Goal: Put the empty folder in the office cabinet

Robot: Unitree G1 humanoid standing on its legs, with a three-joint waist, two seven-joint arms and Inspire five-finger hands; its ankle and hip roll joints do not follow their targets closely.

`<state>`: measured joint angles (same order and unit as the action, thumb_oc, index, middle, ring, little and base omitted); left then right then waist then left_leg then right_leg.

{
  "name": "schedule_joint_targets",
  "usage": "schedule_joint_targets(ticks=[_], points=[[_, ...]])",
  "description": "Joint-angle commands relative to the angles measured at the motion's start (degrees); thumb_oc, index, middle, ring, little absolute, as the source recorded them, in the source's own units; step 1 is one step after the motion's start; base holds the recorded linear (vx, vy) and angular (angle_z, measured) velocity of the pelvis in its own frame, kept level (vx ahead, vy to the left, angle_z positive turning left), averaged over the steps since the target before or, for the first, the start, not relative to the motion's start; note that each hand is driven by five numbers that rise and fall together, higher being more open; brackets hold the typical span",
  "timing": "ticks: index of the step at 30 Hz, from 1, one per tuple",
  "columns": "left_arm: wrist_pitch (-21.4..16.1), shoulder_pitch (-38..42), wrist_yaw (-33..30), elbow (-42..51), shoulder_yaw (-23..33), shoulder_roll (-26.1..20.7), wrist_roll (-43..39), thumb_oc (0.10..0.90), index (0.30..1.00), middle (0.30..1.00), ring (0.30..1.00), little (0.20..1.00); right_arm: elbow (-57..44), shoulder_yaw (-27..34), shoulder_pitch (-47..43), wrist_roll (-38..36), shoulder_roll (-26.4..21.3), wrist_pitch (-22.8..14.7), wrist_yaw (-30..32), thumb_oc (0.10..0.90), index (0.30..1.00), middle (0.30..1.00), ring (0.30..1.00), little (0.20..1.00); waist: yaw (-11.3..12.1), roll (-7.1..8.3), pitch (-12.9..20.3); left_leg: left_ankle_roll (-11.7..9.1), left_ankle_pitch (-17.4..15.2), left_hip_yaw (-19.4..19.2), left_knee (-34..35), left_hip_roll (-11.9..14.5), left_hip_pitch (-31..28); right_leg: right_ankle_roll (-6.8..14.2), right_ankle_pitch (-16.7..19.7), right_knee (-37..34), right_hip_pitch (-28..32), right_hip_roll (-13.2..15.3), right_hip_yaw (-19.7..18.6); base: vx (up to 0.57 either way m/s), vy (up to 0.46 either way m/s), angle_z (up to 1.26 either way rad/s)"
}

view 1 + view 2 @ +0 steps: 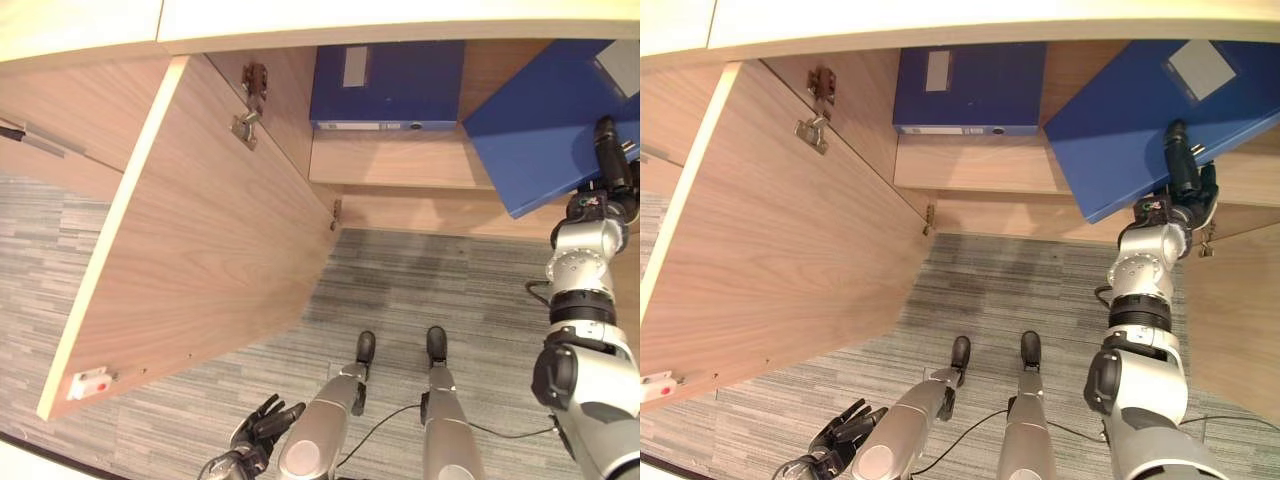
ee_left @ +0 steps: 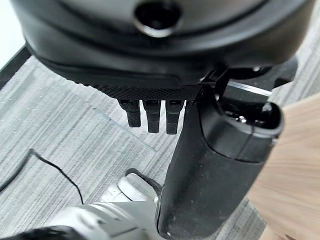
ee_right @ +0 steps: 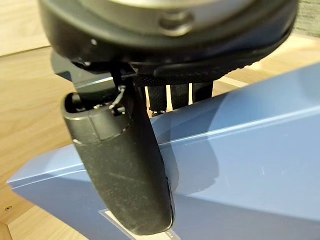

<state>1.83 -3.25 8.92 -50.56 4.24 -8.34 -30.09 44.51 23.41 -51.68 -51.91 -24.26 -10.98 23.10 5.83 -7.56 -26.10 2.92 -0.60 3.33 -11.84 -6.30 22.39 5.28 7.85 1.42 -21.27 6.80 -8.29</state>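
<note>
A blue folder (image 1: 545,130) hangs tilted in front of the open office cabinet, its low corner over the front edge of the wooden shelf (image 1: 400,162). My right hand (image 1: 608,160) is shut on the folder's right side. In the right wrist view the thumb (image 3: 125,165) lies across the folder's (image 3: 250,150) blue cover and the fingers reach behind it. My left hand (image 1: 265,422) hangs low by the floor at the lower left, fingers relaxed and holding nothing.
A second blue folder (image 1: 390,85) lies flat further back on the same shelf, left of the held one. The cabinet's left door (image 1: 200,260) stands wide open. The right door (image 1: 1235,310) is open too. Grey carpet (image 1: 420,290) lies below.
</note>
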Motion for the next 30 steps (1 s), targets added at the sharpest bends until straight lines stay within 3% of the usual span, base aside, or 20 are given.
schedule_joint_targets(ticks=[1, 7, 10, 12, 13, 15, 17, 18, 19, 20, 24, 25, 27, 29, 30], points=[[-0.8, -4.9, -1.4, 1.4, -0.7, -4.8, 1.3, 0.8, 0.9, 0.9, 0.9, 0.9, -8.0, 0.5, -0.6, 2.3, -3.7, -5.1, -0.3, 0.4, 0.3, 0.3, 0.3, 0.3, 0.2, -0.09, 6.0, -4.1, 6.0, 3.9, 12.7, 1.7, 3.1, -3.7, -9.4, 2.9, 7.2, -1.5, 0.2, 0.04, 0.057, -0.08], [-0.3, -3.7, -1.8, 0.4, -0.8, -5.9, 2.2, 0.8, 0.9, 0.9, 0.9, 0.9, -7.8, -0.6, -6.4, 2.7, -3.9, -6.0, 1.1, 0.4, 0.3, 0.3, 0.3, 0.3, 0.6, 0.22, 4.5, -3.4, 2.5, 3.6, 6.9, 0.4, 4.8, -4.2, -8.1, 1.1, 8.9, 1.0, 0.7, 0.02, 0.098, -0.06], [-0.1, -3.7, -1.4, -1.8, 0.1, -5.9, 3.2, 0.8, 0.9, 0.9, 0.9, 0.9, -9.0, -1.1, -6.4, 3.0, -3.3, -5.9, 1.3, 0.4, 0.3, 0.3, 0.3, 0.3, 1.5, 0.16, 5.5, -3.2, 1.3, 3.5, 5.3, 0.0, 5.2, -4.8, -9.1, 2.6, 9.7, 2.6, 1.9, 0.06, 0.159, -0.22], [-0.1, -4.2, -0.9, -3.8, 1.1, -5.8, 4.0, 0.8, 0.9, 0.9, 0.9, 0.9, -10.5, -1.1, -5.0, 3.6, -3.5, -5.7, 1.1, 0.4, 0.3, 0.3, 0.3, 0.3, 2.4, -0.75, 7.1, -2.8, 0.8, 3.7, 4.8, 0.0, 4.1, -6.4, -9.1, 7.7, 9.7, 4.2, 3.7, 0.15, 0.263, -0.42], [-0.5, -4.9, -1.6, -5.6, 2.1, -6.2, 5.0, 0.8, 0.9, 0.9, 0.9, 0.9, -10.6, -1.6, -4.1, 3.0, -3.6, -5.7, 0.7, 0.4, 0.3, 0.3, 0.3, 0.3, 2.2, -2.12, 7.8, -2.8, 0.2, 3.5, 4.8, 0.7, 1.6, -8.2, -8.3, 16.6, 8.1, 5.4, 5.3, 0.14, 0.258, -0.68], [-0.8, -5.0, -1.7, -6.1, 2.3, -6.1, 5.2, 0.8, 0.9, 0.9, 0.9, 0.9, -10.6, -2.4, -4.3, 3.0, -3.4, -5.6, 0.5, 0.4, 0.3, 0.3, 0.3, 0.3, 2.0, -2.72, 7.6, -2.9, -0.2, 2.9, 5.0, 1.2, -0.1, -8.9, -9.5, 19.7, 7.1, 5.6, 6.0, 0.11, 0.206, -0.44], [-1.1, -5.2, -1.8, -7.1, 3.0, -6.3, 5.0, 0.8, 0.9, 0.9, 0.9, 0.9, -10.4, -3.2, -3.9, 3.2, -3.0, -5.6, 0.4, 0.4, 0.3, 0.3, 0.3, 0.3, 2.7, -3.01, 7.3, -3.6, -0.9, 1.3, 4.9, 1.5, -2.0, -8.0, -10.0, 17.8, 6.8, 6.5, 10.5, 0.08, 0.179, -0.25], [-1.8, -5.9, -2.4, -7.7, 3.7, -6.1, 4.8, 0.8, 0.9, 0.9, 0.9, 0.9, -11.2, -3.6, -4.0, 3.1, -2.6, -6.0, 1.1, 0.4, 0.3, 0.3, 0.3, 0.3, 2.3, -2.86, 6.0, -4.0, -1.0, 0.5, 5.1, 2.0, -3.3, -5.9, -10.0, 14.1, 3.8, 4.3, 12.6, 0.03, 0.039, -1.02], [-1.9, -5.8, -2.4, -7.8, 3.8, -6.1, 4.8, 0.8, 0.9, 0.9, 0.9, 0.9, -11.2, -3.7, -4.0, 3.1, -2.5, -6.0, 1.2, 0.4, 0.3, 0.3, 0.3, 0.3, 2.3, -2.95, 6.0, -4.1, -1.0, 0.5, 5.2, 2.2, -3.4, -5.9, -9.8, 14.0, 3.8, 4.1, 12.6, 0.06, -0.034, -1.22], [-2.3, -5.6, -3.0, -8.6, 3.8, -5.7, 4.4, 0.8, 0.9, 0.9, 0.9, 0.9, -11.8, -4.1, -4.5, 3.0, -1.6, -6.1, 1.6, 0.4, 0.3, 0.3, 0.3, 0.3, 1.1, -2.96, 4.0, -4.6, -1.4, 0.2, 5.5, 3.0, -6.6, -4.3, -8.4, 11.4, -1.6, 2.0, 14.0, 0.05, -0.028, -0.84], [-2.7, -5.6, -3.3, -8.6, 3.2, -4.9, 4.0, 0.8, 0.9, 0.9, 0.9, 0.9, -11.7, -4.6, -3.4, 3.6, -1.0, -6.2, 1.8, 0.4, 0.3, 0.3, 0.3, 0.3, -1.8, -2.37, 0.7, -5.1, -3.4, -0.5, 4.8, 3.3, -12.3, -3.4, -5.7, 2.2, -5.6, -1.2, 17.0, 0.15, -0.066, -0.15], [-2.3, -5.3, -3.1, -8.0, 2.7, -4.9, 3.9, 0.8, 0.9, 0.9, 0.9, 0.9, -11.0, -4.4, -3.4, 3.5, -2.1, -6.0, 2.0, 0.4, 0.3, 0.3, 0.3, 0.3, -2.1, -1.73, 0.4, -5.3, -4.4, -0.5, 3.6, 2.4, -12.7, -3.5, -5.6, -2.1, -3.4, -1.4, 16.9, 0.18, -0.108, 0.33], [-2.3, -5.1, -3.2, -7.9, 3.0, -4.7, 3.8, 0.8, 0.9, 0.9, 0.9, 0.9, -9.5, -4.7, -3.8, 3.6, -3.3, -6.5, 2.6, 0.4, 0.3, 0.3, 0.3, 0.3, -2.3, -0.64, 0.2, -5.3, -5.8, -0.2, 2.1, 1.7, -12.9, -3.1, -4.5, -3.9, -2.5, -1.9, 16.4, 0.15, -0.113, 0.39], [-2.4, -4.4, -3.7, -8.9, 3.2, -4.4, 4.1, 0.8, 0.9, 0.9, 0.9, 0.9, -9.5, -5.3, -4.8, 3.8, -3.8, -6.7, 2.9, 0.4, 0.3, 0.3, 0.3, 0.3, -2.1, 0.63, -0.9, -5.6, -5.8, -0.7, -0.2, 1.7, -11.3, -3.0, -1.5, -2.4, -2.9, -1.4, 16.5, 0.08, -0.133, 0.13], [-2.5, -4.3, -3.7, -9.0, 3.2, -4.3, 4.1, 0.8, 0.9, 0.9, 0.9, 0.9, -9.5, -5.3, -4.9, 3.8, -3.9, -6.7, 2.9, 0.4, 0.3, 0.3, 0.3, 0.3, -2.1, 0.57, -0.9, -5.6, -6.0, -0.7, -0.4, 1.8, -11.2, -2.9, -1.6, -2.3, -3.0, -1.4, 16.5, 0.1, -0.125, 0.15]])
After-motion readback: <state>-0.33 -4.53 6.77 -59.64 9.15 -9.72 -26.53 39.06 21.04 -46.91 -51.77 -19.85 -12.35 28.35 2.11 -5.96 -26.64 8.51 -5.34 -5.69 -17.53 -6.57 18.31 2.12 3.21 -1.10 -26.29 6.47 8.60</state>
